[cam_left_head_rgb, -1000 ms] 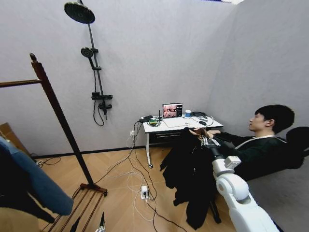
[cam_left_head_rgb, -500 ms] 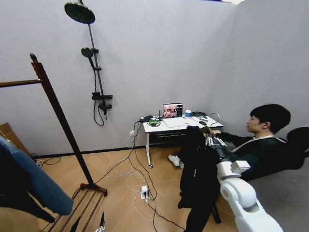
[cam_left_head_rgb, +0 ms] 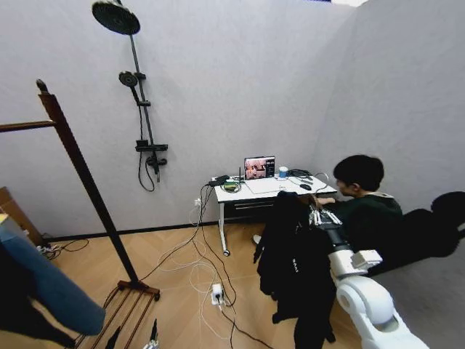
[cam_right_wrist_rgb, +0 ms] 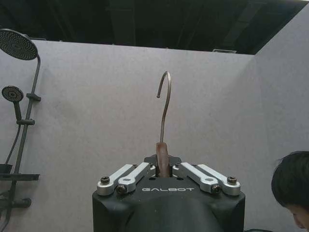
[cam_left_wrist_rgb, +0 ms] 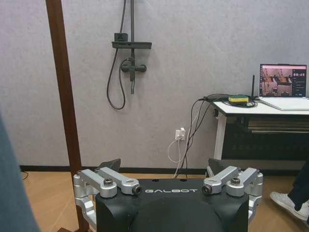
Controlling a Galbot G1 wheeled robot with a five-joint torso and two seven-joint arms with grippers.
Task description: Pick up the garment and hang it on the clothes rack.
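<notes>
Matt black cloth garment, metal hook

Right gripper fingers clamped, arm raised; left gripper spread.

A black shower pole is standing against the grey wall. A laptop is glowing on the white tabletop, cables are trailing across the wooden floor, and a blue jacket is hanging nearby.
</notes>
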